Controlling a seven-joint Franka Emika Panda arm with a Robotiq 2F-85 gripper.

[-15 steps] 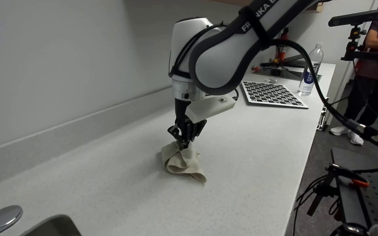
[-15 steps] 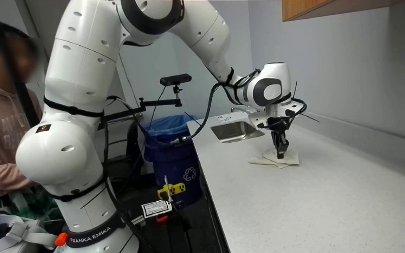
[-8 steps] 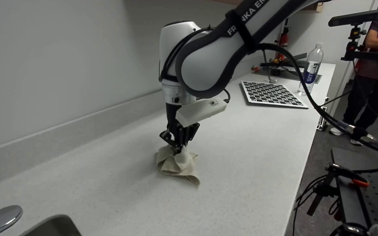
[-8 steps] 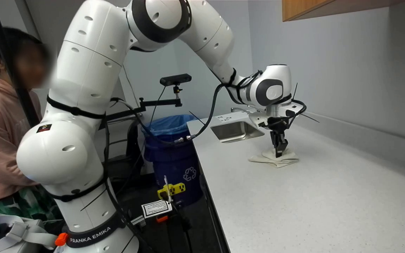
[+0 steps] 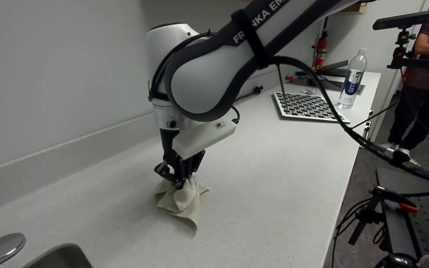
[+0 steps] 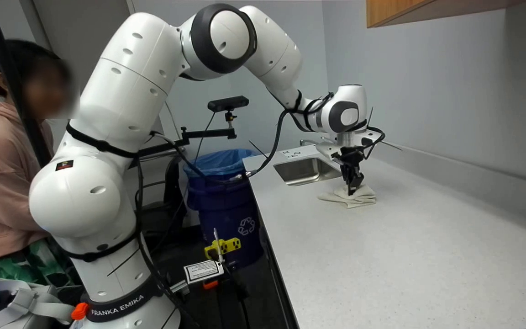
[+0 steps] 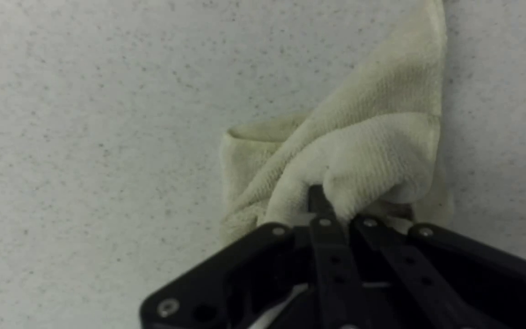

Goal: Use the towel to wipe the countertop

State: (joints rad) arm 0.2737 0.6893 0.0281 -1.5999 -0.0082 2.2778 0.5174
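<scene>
The gripper is pointing down over the countertop, its fingers standing almost together and pinching a bunched fold of the towel. The cream-beige towel is resting on the surface beneath the fingertips, its folds rising around them, while one pointed corner is lying out beyond the bunch. How much of its underside is touching the countertop cannot be told. In both exterior views the towel is sitting between the front edge and the low backsplash, apart from both, and near the sink. A chrome tap is showing beside the sink. Toward the opposite end of the countertop, a checkered board is lying flat, and a clear bottle is standing upright just beside it, close to the front edge. The white arm is arching across the front edge from the side away from the backsplash. A blue bin is standing just outside that edge, near the sink end. A person in a pink hoodie, face blurred, is showing partly behind the arm.
</scene>
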